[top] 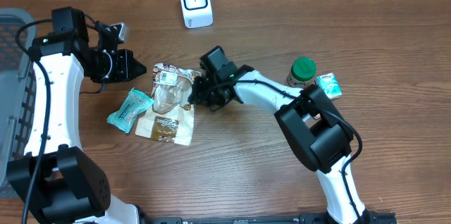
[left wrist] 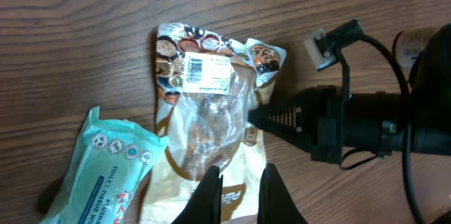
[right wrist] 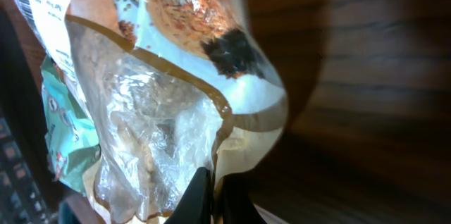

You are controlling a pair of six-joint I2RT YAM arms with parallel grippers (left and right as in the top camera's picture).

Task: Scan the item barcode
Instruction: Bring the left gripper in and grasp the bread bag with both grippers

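From where I stand, the wooden table carries a fair bit. A white box-shaped barcode scanner sits at the far edge, well apart from everything else. Off to the right a small glass jar with a green lid stands upright, with a little teal packet just beside it. A grey mesh basket pokes in at the left edge. Near the middle lies a teal soft tissue packet, pressed right against the left edge of the cream-and-brown plastic snack bag with a clear window.

That snack bag lies on the table between the two arms. Its white barcode label faces up near its far end. Nothing covers the label, though the tissue packet crowds the bag's near-left corner.

The right gripper reaches in from the right and is clenched on the bag's right-hand edge. Its wrist camera shows the two fingertips pinched together on the crinkled film beside the clear window.

The left gripper hangs just off the bag's far-left corner, apart from it. Its fingers are drawn together on nothing, and they point across the bag toward the other arm.
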